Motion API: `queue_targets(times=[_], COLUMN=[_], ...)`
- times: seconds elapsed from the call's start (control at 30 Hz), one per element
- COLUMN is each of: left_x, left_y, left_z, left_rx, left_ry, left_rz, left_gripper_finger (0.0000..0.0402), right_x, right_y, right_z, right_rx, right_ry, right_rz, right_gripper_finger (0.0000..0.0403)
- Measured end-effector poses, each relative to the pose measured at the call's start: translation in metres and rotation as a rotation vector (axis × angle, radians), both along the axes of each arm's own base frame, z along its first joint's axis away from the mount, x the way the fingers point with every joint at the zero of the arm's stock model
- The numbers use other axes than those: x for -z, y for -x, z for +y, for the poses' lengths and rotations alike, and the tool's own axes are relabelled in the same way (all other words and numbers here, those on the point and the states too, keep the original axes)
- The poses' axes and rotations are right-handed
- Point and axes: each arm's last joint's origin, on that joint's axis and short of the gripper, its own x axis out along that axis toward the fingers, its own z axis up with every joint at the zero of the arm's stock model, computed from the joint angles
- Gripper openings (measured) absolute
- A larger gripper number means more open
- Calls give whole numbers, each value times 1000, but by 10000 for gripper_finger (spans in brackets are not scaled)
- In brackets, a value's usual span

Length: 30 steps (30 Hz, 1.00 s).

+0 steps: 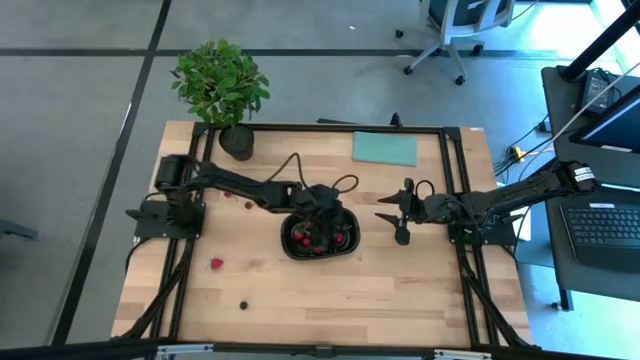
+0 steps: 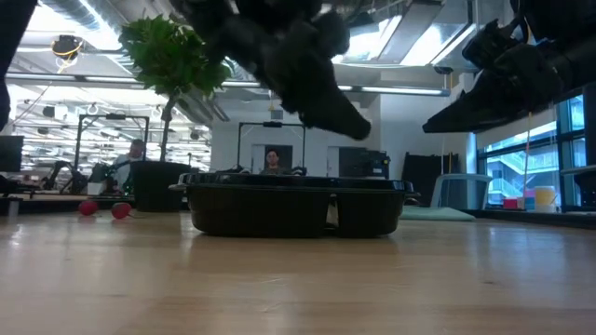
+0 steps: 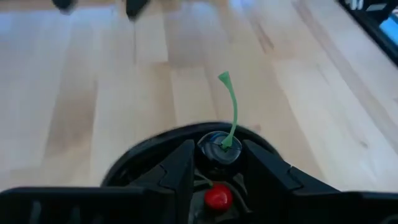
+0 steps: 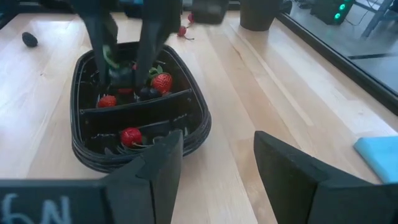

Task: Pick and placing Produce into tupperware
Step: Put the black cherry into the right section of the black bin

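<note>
Left tool (image 3: 216, 163) over tupperware (image 1: 345, 247), clamped on dark stemmed berry (image 3: 219, 149). Lower into compartment beside strawberry (image 4: 161, 81), release clear of divider. Right tool (image 4: 214, 165) empty, parted, parked beside tray. Loose produce (image 1: 216, 264) remaining on tabletop (image 1: 400, 290).

Two arms, matte black, slim jointed links on black base plates bolted at the counter (image 1: 330, 300) edges. Thin black cables loop off the left arm near its wrist. Left hand (image 3: 217, 163): two broad, wedge-shaped black fingers. Right hand (image 4: 211, 171): same blunt black fingers, white lettering on the body below them.
</note>
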Motion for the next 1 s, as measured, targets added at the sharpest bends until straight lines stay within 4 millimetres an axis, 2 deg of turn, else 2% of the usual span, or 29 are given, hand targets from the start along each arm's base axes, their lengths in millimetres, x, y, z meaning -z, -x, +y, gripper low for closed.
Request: queue_targets(times=[0.43,1.0], left_x=[47,50], left_y=[-9,-9], left_z=[2,2], left_rx=[-53,-53], left_ry=[16,16], left_rz=[119,127], left_gripper_finger=[118,120], right_x=[0,0], right_y=[0,0], right_z=[0,0], right_rx=[0,0], right_ry=[0,0], right_rz=[0,0], right_gripper_finger=[200,200])
